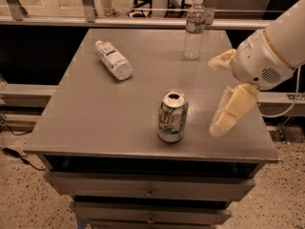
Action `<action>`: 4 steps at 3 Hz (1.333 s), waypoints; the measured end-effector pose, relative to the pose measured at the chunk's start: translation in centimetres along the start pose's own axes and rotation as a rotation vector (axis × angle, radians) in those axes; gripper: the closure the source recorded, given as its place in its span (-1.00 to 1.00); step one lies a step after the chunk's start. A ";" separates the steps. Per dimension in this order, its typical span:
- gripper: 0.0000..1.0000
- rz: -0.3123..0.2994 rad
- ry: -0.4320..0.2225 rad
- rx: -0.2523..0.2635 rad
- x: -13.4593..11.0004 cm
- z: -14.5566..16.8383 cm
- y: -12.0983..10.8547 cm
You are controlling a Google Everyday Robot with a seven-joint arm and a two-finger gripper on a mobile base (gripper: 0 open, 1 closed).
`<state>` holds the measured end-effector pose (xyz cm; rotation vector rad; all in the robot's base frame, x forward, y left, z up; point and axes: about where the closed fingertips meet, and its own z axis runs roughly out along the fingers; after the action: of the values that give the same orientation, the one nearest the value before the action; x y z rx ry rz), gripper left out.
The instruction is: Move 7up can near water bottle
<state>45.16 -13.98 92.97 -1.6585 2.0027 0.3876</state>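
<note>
The 7up can [172,116] stands upright near the front edge of the grey table [95,113], its silver top open. The water bottle [195,28] stands upright at the table's far edge, right of centre, well behind the can. My gripper [215,95] hangs over the table's right side, to the right of the can and apart from it. Its two cream fingers [233,109] are spread wide and hold nothing.
A stubbier clear bottle with a wide white label [113,59] lies on its side at the table's back left. Drawers [150,192] sit under the tabletop. A railing [133,22] runs behind the table.
</note>
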 end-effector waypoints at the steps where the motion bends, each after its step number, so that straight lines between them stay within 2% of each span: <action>1: -1.00 -0.014 -0.124 -0.057 -1.6 2.7 0.9; 2: -1.00 0.008 -0.271 -0.095 -2.9 5.1 1.4; 3: -1.00 0.024 -0.346 -0.103 -3.9 6.1 1.4; 4: -0.67 0.051 -0.391 -0.111 -4.9 7.3 1.8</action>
<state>45.47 -5.75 89.45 -1.4617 1.7578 0.7889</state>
